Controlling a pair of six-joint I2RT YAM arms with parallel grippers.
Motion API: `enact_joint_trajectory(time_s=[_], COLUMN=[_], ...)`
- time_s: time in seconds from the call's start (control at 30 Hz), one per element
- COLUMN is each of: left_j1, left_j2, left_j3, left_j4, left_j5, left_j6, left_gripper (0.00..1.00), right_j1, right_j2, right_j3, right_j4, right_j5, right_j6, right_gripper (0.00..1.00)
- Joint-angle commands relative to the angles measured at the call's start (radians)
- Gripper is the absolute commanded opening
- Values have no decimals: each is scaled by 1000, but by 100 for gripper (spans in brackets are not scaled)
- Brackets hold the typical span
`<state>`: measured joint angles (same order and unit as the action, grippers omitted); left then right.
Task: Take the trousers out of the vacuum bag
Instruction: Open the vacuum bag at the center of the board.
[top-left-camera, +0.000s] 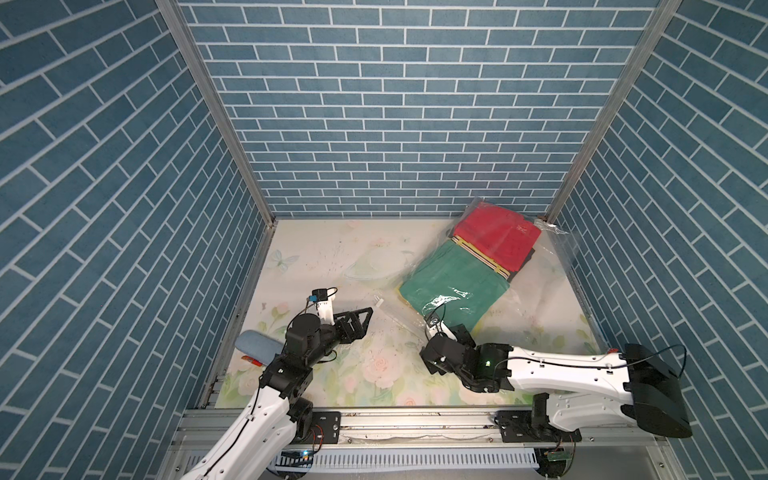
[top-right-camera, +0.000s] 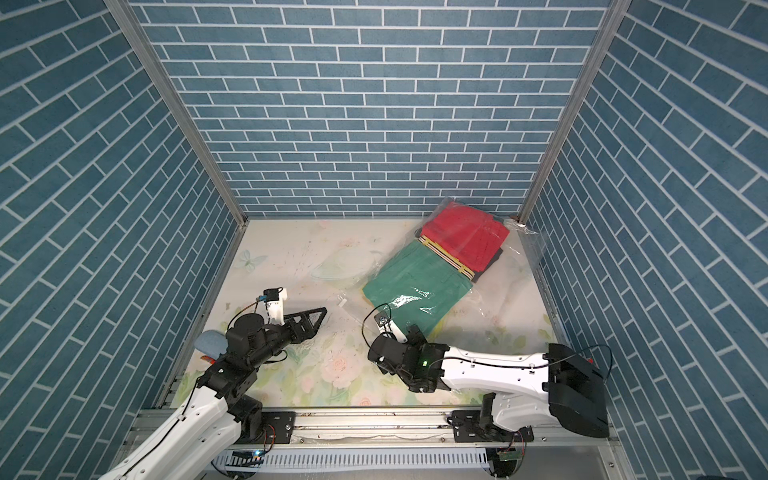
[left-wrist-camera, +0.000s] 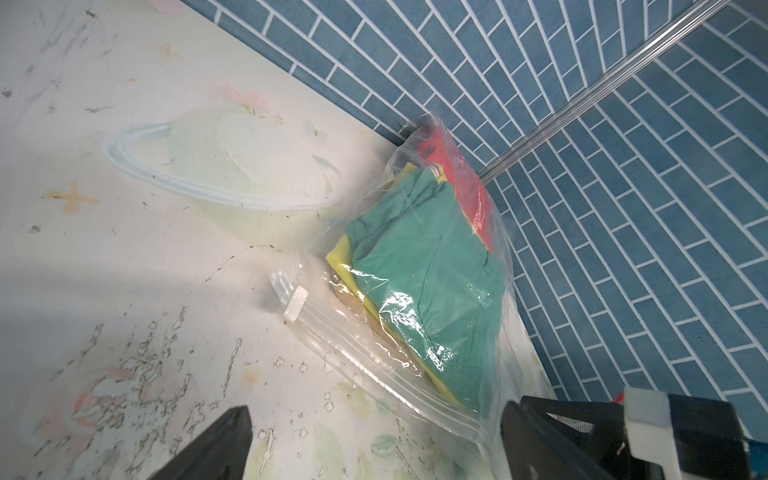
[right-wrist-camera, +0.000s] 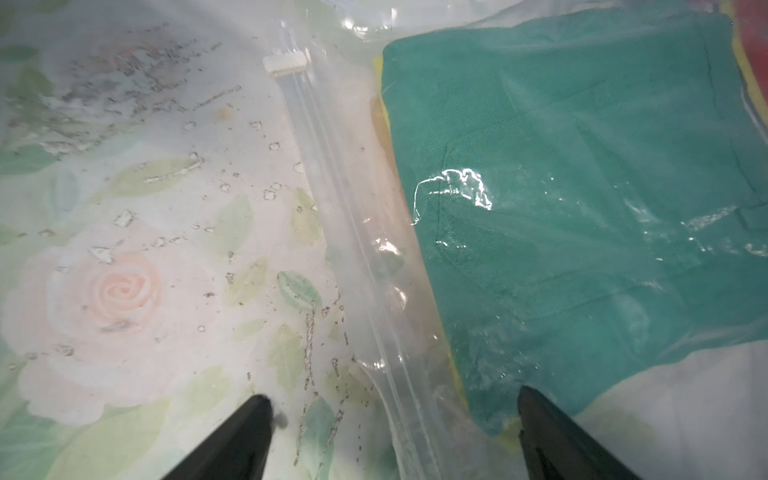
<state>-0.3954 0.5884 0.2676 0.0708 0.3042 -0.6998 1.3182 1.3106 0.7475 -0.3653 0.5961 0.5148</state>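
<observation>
Trousers (top-left-camera: 457, 282) lie inside the vacuum bag (top-left-camera: 536, 282) at the table's (top-left-camera: 316, 257) 2 o'clock corner; its zip strip (right-wrist-camera: 365, 257) runs between our nearer right gripper's (right-wrist-camera: 395, 432) open jaws. Left gripper (top-left-camera: 363, 318) waits open.

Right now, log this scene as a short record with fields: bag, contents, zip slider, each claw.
bag: vacuum bag, clear plastic, lying on the floral table by the far right corner
contents: trousers folded inside; green on top, red behind, yellow edge beneath
zip slider: white clip at one end of the seal strip
left claw: open, empty, apart from the bag
right claw: open, straddling the seal strip, holding nothing
</observation>
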Motion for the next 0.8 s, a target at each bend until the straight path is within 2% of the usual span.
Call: enact_joint_trajectory(time_s=[0.0, 0.67, 0.77], left_j1=[-5, -4, -5], left_j2=[-19, -4, -8], left_j3=[-17, -37, -42], left_j4=[-19, -8, 0], left_j5=[-22, -47, -47], left_j6=[3, -14, -18], left_gripper=[100, 99, 100], right_j1=[17, 18, 18], right_j2=[53, 209, 233], right_j3=[41, 60, 74], right_j4=[-91, -161, -177], right_j5=[103, 197, 219], right_j6=[42, 42, 43], right_gripper=[94, 91, 87])
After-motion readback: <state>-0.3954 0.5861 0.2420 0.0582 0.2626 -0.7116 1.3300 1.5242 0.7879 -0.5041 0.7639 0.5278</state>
